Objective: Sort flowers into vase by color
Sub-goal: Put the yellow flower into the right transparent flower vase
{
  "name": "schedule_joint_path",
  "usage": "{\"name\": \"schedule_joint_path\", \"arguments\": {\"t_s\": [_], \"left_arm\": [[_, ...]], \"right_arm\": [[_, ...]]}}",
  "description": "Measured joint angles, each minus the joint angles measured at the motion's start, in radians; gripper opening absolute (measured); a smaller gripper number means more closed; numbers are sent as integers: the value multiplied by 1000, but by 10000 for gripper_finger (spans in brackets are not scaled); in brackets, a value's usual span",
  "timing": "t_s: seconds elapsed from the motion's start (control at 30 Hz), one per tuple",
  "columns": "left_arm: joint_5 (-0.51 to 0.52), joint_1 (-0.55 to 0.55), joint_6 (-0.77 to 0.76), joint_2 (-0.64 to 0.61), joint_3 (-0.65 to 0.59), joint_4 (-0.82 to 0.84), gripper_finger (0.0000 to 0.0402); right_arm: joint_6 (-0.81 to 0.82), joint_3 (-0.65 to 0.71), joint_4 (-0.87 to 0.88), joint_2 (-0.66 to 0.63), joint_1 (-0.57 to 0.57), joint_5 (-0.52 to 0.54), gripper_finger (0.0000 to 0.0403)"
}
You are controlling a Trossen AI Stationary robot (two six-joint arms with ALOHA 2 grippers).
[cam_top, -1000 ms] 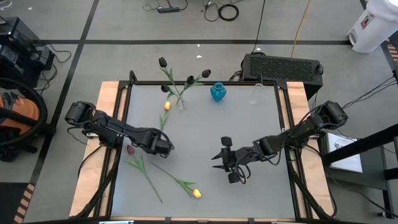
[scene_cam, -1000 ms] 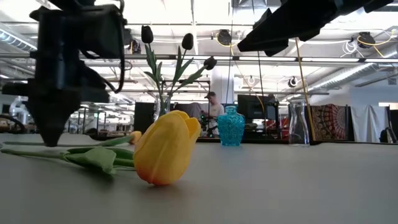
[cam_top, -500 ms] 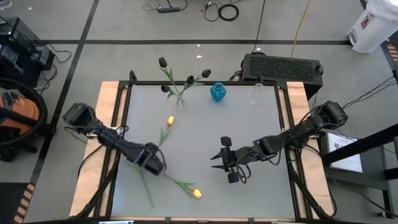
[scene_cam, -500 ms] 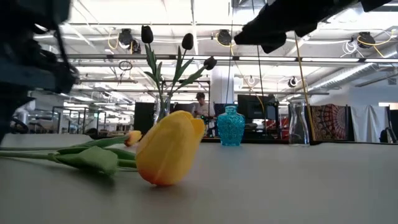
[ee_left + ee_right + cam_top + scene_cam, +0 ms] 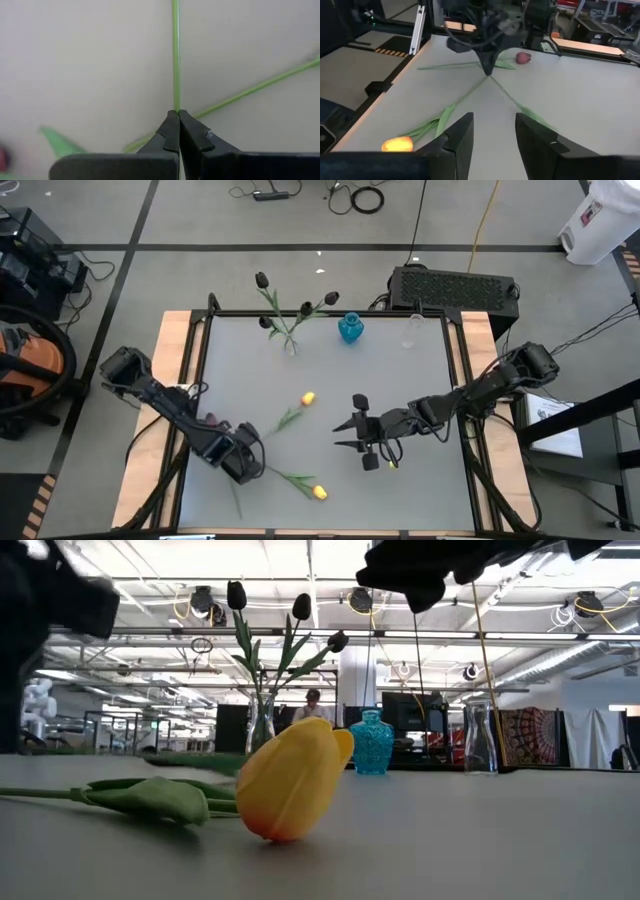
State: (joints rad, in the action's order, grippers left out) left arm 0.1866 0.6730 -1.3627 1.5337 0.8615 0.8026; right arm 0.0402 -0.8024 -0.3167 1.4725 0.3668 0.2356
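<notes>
Two yellow tulips lie on the table (image 5: 420,380); both wrist views show the left gripper (image 5: 176,116) pinching a thin green stem (image 5: 175,55) at the near left; the right wrist view shows a red-purple tulip (image 5: 522,58) behind it; the right gripper (image 5: 352,442) hovers mid-table, fingers spread, well apart from one yellow tulip (image 5: 308,397); the other yellow tulip (image 5: 318,492) lies near the front edge.

Both arms matte black, segmented links w/ thin black cables along them. Left gripper (image 5: 176,116): tapered black fingers, small silver screw. Right gripper (image 5: 492,130): blocky black fingers.
</notes>
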Motion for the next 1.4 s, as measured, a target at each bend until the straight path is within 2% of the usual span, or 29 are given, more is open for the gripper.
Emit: {"name": "schedule_joint_path", "arguments": {"t_s": [0.6,0.97,1.17,1.4], "left_arm": [[524,3,301,-1,169,0,1],[876,-20,477,-2,189,-75,1],[946,-68,725,-2,189,-267,1],[940,-137,1093,-2,189,-605,1]], "right_arm": [[13,0,-19,-14,-5,1,137],[-76,0,-10,-176,-4,3,137],[-162,0,-1,-278,-2,3,137],[-228,0,-74,-282,-8,7,137]]}}
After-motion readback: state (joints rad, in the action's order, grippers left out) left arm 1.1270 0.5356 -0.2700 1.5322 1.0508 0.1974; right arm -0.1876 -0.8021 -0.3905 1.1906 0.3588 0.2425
